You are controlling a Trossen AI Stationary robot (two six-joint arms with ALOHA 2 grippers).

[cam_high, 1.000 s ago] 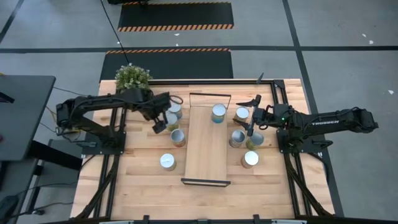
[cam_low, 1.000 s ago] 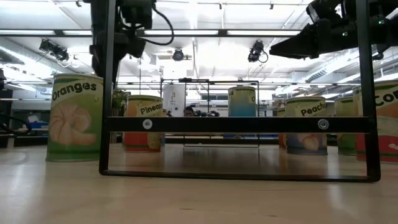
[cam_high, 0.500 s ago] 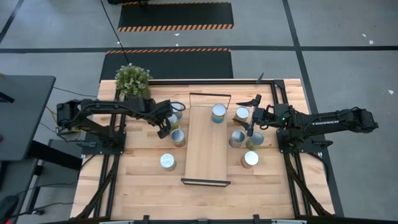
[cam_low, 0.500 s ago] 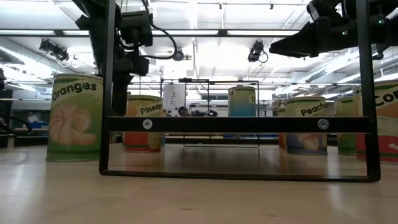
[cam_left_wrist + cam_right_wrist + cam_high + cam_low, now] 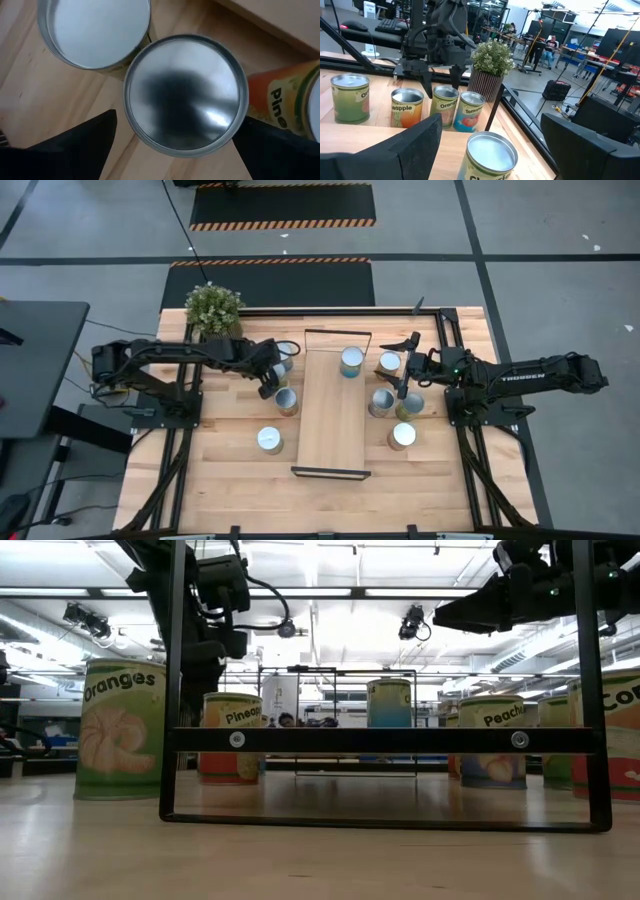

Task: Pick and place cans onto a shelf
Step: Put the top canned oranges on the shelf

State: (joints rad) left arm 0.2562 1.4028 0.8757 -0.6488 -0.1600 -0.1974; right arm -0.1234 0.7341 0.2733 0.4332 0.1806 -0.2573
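My left gripper (image 5: 182, 150) (image 5: 440, 82) points steeply down, open, with one finger on either side of a can's silver top (image 5: 185, 97) (image 5: 445, 106), not touching it. This can stands between a tomato can (image 5: 470, 114) and a pineapple can (image 5: 292, 105), left of the shelf (image 5: 332, 415). One blue-labelled can (image 5: 351, 361) stands on the shelf's far end. My right gripper (image 5: 403, 366) hangs level and open above the cans right of the shelf, with a can (image 5: 489, 156) below it.
More cans stand on the table: one nearer the front, left of the shelf (image 5: 286, 400) (image 5: 269, 439), and several to its right (image 5: 403, 435). A potted plant (image 5: 213, 305) stands at the far left corner. Black wire rails (image 5: 380, 740) close the shelf's short ends.
My left gripper has sunk toward the cans left of the shelf and tipped to point more steeply down, staying open. The cans have not moved.
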